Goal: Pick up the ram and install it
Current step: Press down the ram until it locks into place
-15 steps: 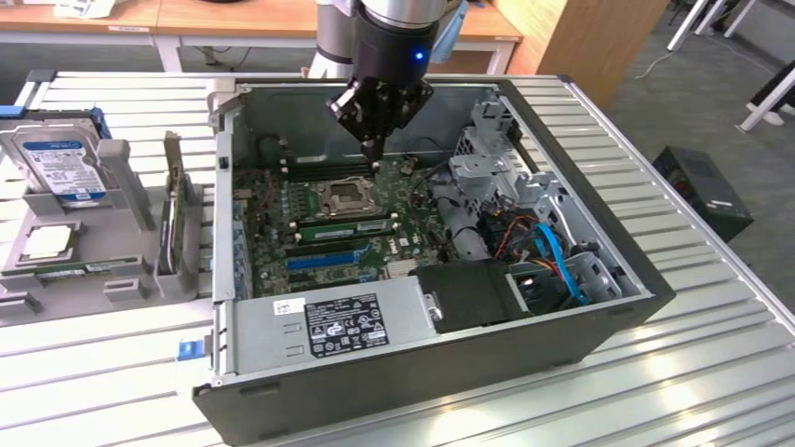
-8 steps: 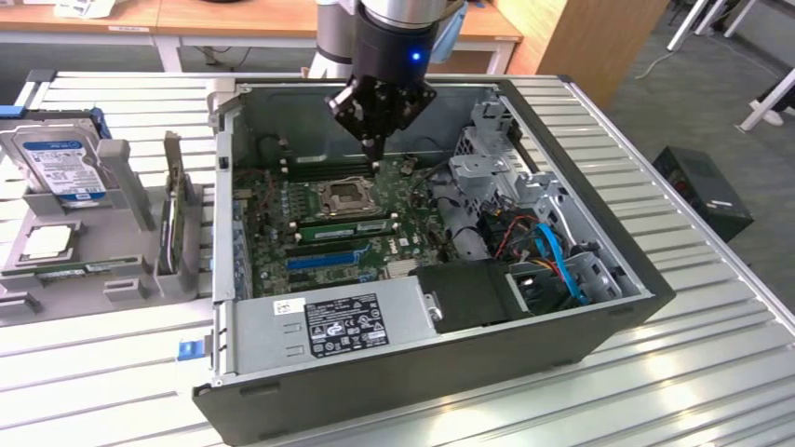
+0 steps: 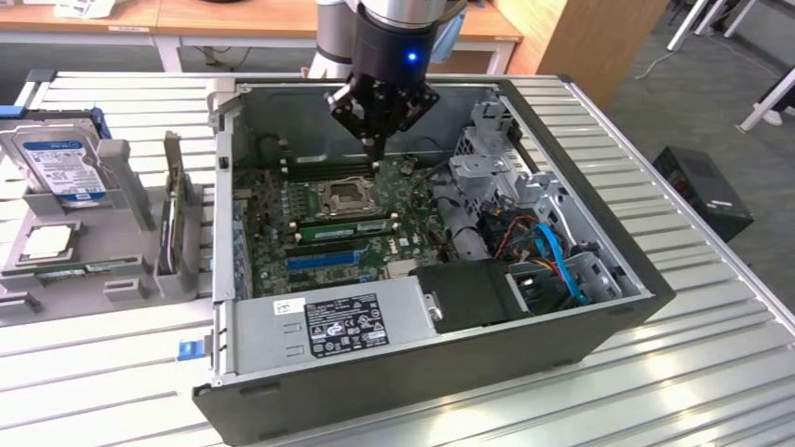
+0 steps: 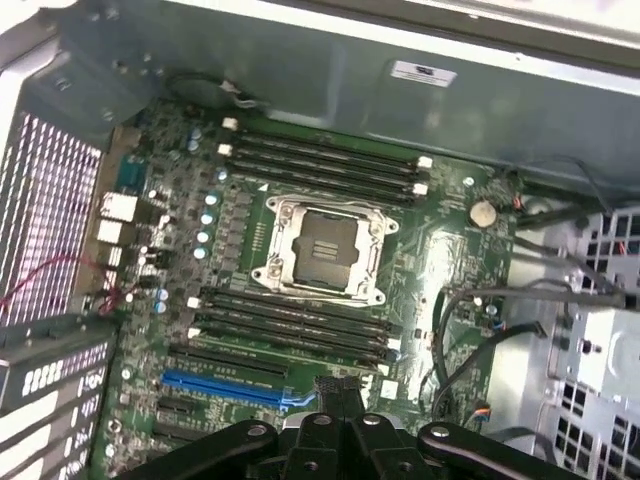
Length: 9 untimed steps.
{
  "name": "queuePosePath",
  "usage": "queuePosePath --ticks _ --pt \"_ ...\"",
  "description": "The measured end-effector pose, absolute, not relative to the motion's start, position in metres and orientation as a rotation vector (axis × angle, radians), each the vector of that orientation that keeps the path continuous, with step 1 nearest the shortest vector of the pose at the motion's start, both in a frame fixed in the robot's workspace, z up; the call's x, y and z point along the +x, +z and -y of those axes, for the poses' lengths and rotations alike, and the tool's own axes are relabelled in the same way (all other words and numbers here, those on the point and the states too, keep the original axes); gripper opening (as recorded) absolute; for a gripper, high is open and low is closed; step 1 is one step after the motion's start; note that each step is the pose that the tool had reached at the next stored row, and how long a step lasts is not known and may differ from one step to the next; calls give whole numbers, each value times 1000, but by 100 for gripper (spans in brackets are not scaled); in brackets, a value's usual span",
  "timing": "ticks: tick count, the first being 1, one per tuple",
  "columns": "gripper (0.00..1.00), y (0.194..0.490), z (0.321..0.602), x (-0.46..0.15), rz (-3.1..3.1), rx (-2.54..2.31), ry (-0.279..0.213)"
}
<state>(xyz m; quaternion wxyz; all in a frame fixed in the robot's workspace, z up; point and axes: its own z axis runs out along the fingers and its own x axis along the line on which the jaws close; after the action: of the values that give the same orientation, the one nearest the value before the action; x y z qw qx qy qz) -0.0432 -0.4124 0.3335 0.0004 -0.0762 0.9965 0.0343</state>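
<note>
The claw [image 3: 372, 149] hangs over the open computer case [image 3: 435, 391], above the motherboard [image 3: 279, 251]. Its fingers are pressed together and carry nothing; the wrist view shows the same, with the claw [image 4: 335, 400] bare over the board.

We take the thin green stick [image 3: 345, 226] standing on edge in the slot bank beside the processor socket [image 3: 344, 197] to be the ram. It sits on the power supply [image 3: 335, 321] side of the socket. We judge it to be already in its slot, but we cannot tell whether it is fully seated or latched.

Key relation: the ram lies below the claw and, in the exterior view, offset from the fingertips toward the power supply. Its long axis runs from the exterior view's left to its right, parallel to the slots and to the far case wall.

Count:
- one arm, one claw
- one green stick taken as the ram
- two slot banks, one on each side of the socket; we count about four slots per bank in the wrist view
- one hard drive [image 3: 56, 158] and one upright expansion card [image 3: 174, 200], both in the grey holder [image 3: 125, 177] on the bench [image 3: 695, 372], well apart from the claw
</note>
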Motion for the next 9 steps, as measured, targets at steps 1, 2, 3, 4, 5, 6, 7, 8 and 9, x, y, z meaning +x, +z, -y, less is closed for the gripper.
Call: queuePosePath --ticks 1,2,3,4,5,6,7,8,9 --pt "10 333 412 -43 -3131 -218 108" --pt "10 333 412 -43 -3132 -198 108" --pt "10 333 412 -43 -3133 -179 108" --pt "10 333 412 -43 -3133 -160 107" --pt "10 333 412 -43 -3134 -142 107" --pt "10 333 412 -43 -3134 -127 107" --pt "10 333 412 -43 -3134 -113 107" --pt "10 333 412 -43 -3134 -103 107" --pt "10 333 412 -43 -3135 -94 107"
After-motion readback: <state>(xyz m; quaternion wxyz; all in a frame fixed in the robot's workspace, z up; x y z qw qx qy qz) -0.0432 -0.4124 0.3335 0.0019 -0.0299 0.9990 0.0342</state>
